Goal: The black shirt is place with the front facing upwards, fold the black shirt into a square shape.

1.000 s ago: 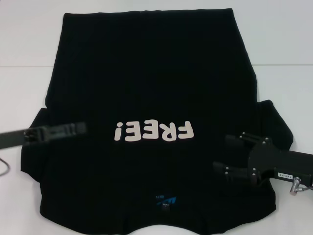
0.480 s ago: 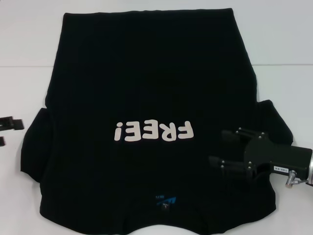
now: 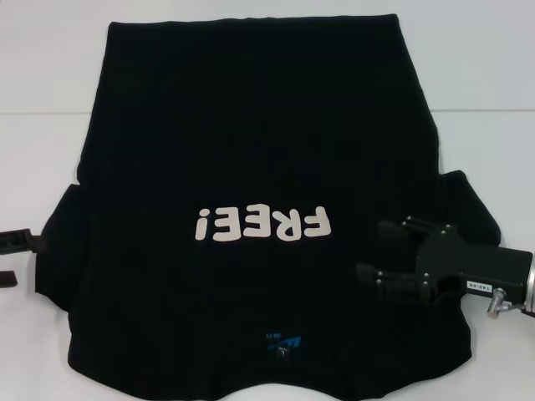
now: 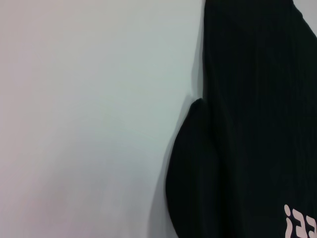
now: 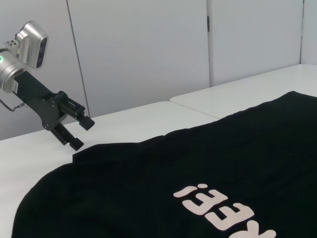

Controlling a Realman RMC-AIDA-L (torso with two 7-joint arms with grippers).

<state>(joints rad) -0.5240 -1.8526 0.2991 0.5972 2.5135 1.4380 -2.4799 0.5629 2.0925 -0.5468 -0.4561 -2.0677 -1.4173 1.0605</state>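
The black shirt [image 3: 251, 167] lay flat, lettering up, on the white counter [image 3: 485, 83], collar nearest the robot. The right gripper [image 3: 383, 252] hovered released above its near right shoulder. The left gripper [image 3: 18, 259] waited released just beyond the left sleeve.

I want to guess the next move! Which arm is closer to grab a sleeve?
Probably the left: its end effector hangs open by the black shirt's left sleeve. The right end effector sits open above the shirt.
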